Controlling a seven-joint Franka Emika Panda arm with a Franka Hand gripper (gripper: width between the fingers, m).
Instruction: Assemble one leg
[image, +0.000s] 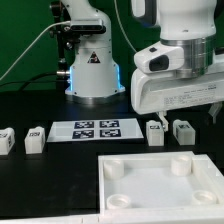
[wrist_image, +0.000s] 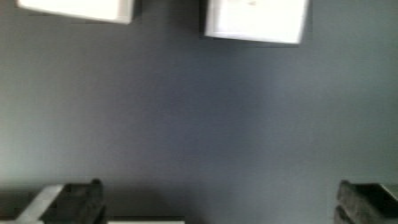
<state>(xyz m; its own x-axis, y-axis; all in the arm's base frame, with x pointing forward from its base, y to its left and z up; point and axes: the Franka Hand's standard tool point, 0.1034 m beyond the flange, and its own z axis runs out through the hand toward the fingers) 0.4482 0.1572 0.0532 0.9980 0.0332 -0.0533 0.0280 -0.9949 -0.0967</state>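
Our jaws stand wide apart with nothing between them. In the wrist view only bare dark desk (wrist_image: 214, 110) shows in the gap. Beyond the tips one leg (wrist_image: 253, 20) sits almost on the centre line and a second leg (wrist_image: 80, 8) sits off to one side, both apart from the jaws.

In the exterior view the jaws hang above that pair, the inner leg (image: 155, 131) and the outer leg (image: 182, 130), just beyond the marker board (image: 93, 128) on the exterior view's right. We cannot tell which matches which. A third leg (image: 35, 138) and a fourth leg (image: 5, 140) stand beyond the marker board's other end, and the square panel (image: 150, 185) lies on its camera side.

We judge this to be the approach for a pick. To do it well, we centre over one leg, stay clear of its neighbour, square the jaws to its flat sides, and descend straight before closing.
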